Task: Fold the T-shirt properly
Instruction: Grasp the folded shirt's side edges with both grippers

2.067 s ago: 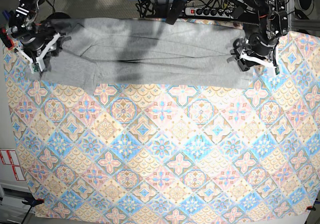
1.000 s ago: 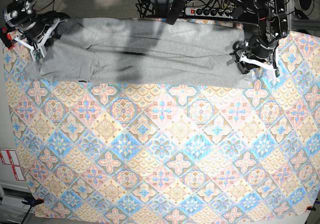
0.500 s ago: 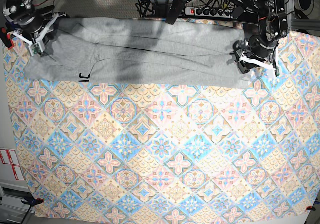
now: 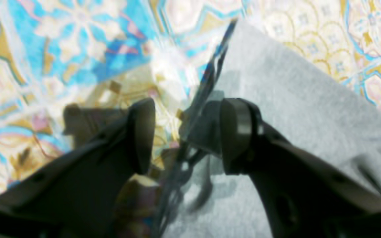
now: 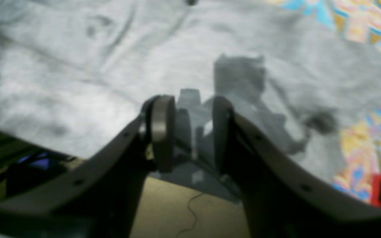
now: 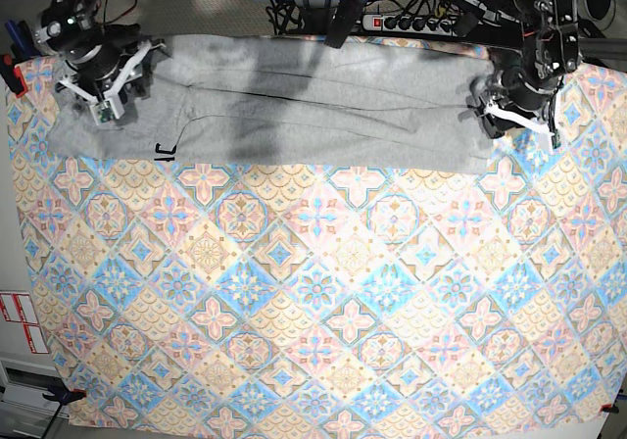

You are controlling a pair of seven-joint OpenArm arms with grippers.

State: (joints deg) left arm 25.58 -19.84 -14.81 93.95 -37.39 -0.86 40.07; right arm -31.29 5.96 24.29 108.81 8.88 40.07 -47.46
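A view from above shows one grey T-shirt (image 6: 294,101) stretched into a long, loosely folded band along the far edge of a desk covered by one colourful tile-patterned tablecloth (image 6: 323,302). Two robot arms work at its ends. Over the last two seconds the right gripper (image 6: 101,84), on the left side of the overhead view, has drawn back toward the far edge and then swung inward; it now hovers above the shirt's end section, and that end has spread flatter, exposing a small patch of black lettering (image 6: 164,151) near the front hem. The right wrist view shows its jaws parted with nothing between them, grey cloth lying beneath. The left gripper (image 6: 517,108) has shifted slightly outward and sits at the shirt's opposite end. Its wrist view shows the jaws held apart, straddling the raised edge of the cloth where it meets the tablecloth, not yet pinching it. This looks like the end of a spreading step: the shirt lies released and roughly straightened, but no tidy fold has been made, so most of the task probably remains.
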